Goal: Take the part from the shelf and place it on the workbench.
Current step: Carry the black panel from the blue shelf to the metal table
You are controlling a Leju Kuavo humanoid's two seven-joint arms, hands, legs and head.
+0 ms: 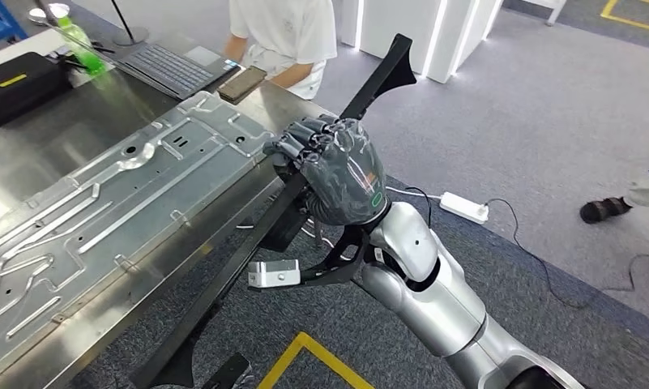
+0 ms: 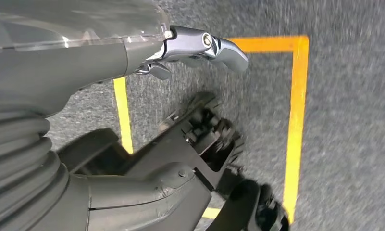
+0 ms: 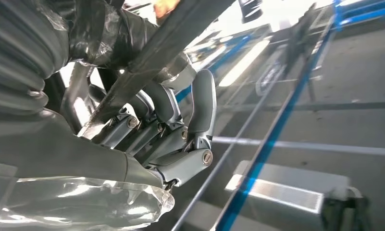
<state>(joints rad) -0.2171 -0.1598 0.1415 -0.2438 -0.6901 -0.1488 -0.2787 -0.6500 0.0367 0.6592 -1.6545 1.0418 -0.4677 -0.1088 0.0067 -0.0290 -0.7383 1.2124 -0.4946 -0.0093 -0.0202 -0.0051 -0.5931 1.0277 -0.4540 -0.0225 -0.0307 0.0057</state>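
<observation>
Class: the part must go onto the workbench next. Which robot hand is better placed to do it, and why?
The right robot hand: it already grips the long black part beside the workbench edge. The left robot hand hangs over the floor, holding nothing.

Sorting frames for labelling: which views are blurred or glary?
Head view: mostly sharp, glare patches on the steel workbench. Left wrist view: the carpet is motion-smeared, the left hand sharper. Right wrist view: background streaked and overexposed; right hand and part clearer.
</observation>
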